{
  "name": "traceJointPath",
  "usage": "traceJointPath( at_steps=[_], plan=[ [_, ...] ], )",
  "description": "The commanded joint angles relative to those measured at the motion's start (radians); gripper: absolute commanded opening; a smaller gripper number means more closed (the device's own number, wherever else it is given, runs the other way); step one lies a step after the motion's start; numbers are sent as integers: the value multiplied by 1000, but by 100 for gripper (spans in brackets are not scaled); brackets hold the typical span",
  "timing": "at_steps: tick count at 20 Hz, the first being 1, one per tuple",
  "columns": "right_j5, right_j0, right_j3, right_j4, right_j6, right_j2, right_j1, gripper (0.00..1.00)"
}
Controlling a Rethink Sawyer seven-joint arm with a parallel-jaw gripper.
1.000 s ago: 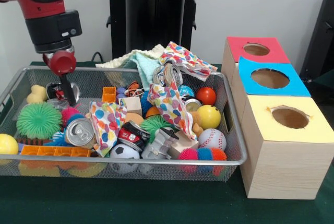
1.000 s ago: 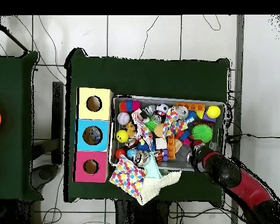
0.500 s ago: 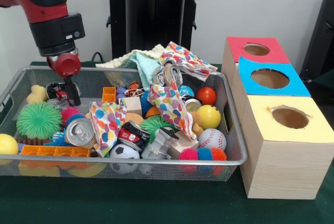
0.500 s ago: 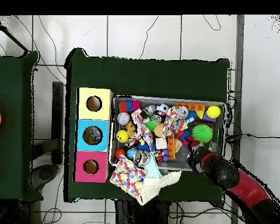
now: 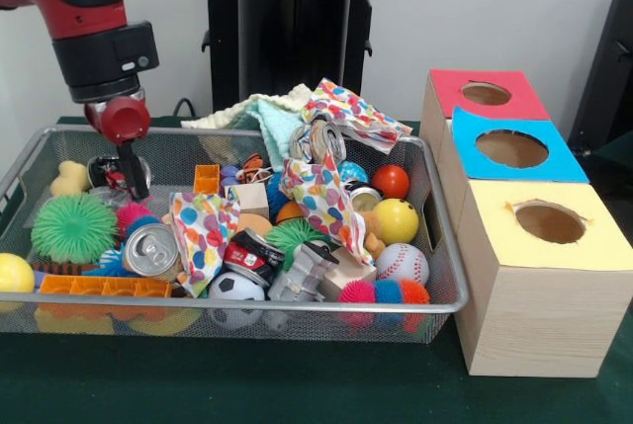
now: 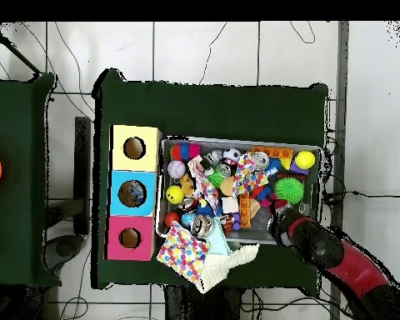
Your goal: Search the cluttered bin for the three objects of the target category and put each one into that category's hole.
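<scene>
On a dark green table, the bin [image 5: 440, 297], a wide wire-mesh basket crammed with balls, cans, blocks and patterned cloths, sits just beside a row of three wooden boxes [image 5: 539, 320] topped yellow, blue and red, each with a round hole. Over the bin's far corner, at the end away from the boxes, the red arm's gripper [image 5: 131, 185] reaches down among the clutter near a green spiky ball [image 5: 72, 227]; I cannot tell whether it is open or closed.

You had a plain pale wall [image 5: 495, 9] behind the dark green desk [image 5: 247, 384]. From overhead, a white tiled floor [image 6: 203, 50] with loose cables [image 6: 70, 58] surrounded it.
</scene>
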State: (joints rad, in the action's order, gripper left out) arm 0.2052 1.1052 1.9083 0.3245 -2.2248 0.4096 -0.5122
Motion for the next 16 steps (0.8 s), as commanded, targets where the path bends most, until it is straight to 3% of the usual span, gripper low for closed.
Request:
traceJointPath(
  at_steps=[1,16],
  plan=[
    [8,-25,-98,55,44,32,-43,100],
    [24,-1,-122,57,69,50,-21,100]
  ],
)
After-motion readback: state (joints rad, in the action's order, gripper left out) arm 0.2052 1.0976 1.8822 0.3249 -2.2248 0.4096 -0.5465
